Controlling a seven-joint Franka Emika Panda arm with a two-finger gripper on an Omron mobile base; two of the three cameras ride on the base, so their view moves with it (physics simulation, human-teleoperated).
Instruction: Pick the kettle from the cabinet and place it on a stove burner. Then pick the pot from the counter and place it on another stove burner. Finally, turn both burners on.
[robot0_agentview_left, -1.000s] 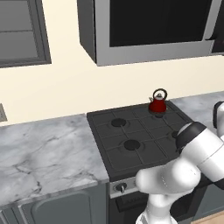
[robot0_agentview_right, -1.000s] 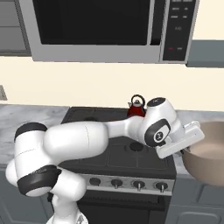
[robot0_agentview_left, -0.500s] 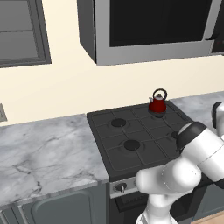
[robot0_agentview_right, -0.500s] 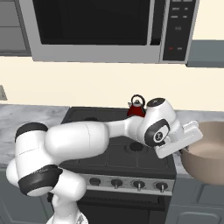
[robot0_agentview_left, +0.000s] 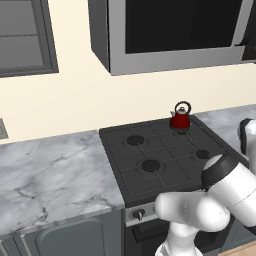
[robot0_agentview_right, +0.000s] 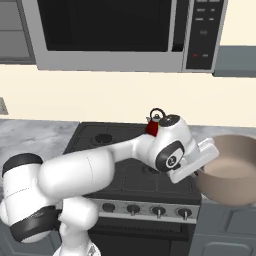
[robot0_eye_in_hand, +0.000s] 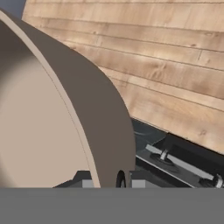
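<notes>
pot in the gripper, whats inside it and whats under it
Inside the pot, only its pale bare wall and bottom show; it is empty. Its rim sits between the gripper fingers. In the hand view, wood floor lies beyond the pot's outer wall.

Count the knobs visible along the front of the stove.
4 in the right base view: a row on the stove's front panel, at and. More may hide behind the arm.
</notes>
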